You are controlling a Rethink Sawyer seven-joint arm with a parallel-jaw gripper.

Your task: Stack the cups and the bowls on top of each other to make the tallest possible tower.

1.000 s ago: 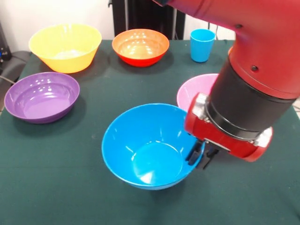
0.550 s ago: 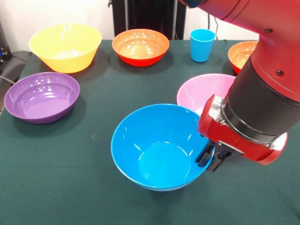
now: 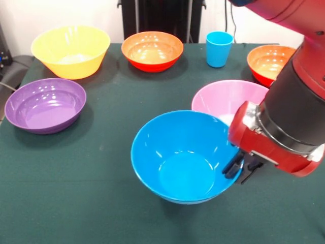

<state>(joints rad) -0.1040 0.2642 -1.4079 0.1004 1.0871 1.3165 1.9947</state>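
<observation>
front view: the gripper is at the right rim of the medium blue bowl, and its two dark fingers are clenched on this rim, one finger on the inner side of the wall and the other on the outer side. the red and black arm comes down from the top right corner and covers the right part of the picture. the medium blue bowl is held open side up in the air above the near middle of the dark green table; what is under it i cannot tell, because its own wall hides that.

the pink bowl is just behind the medium blue bowl, on its right; the blue rim overlaps it in the picture and the wrist hides its right edge (if the two bowls really touch i cannot tell). an orange-red bowl is at the far right, partly behind the arm. the second orange-red bowl is at the far middle of the table, and the light blue cup stands upright between these two bowls, apart from both. the yellow bowl is at the far left corner. the purple bowl is at the left edge, nearer than the yellow one and well apart from the medium blue bowl. all bowls seen here are open side up and empty.
</observation>
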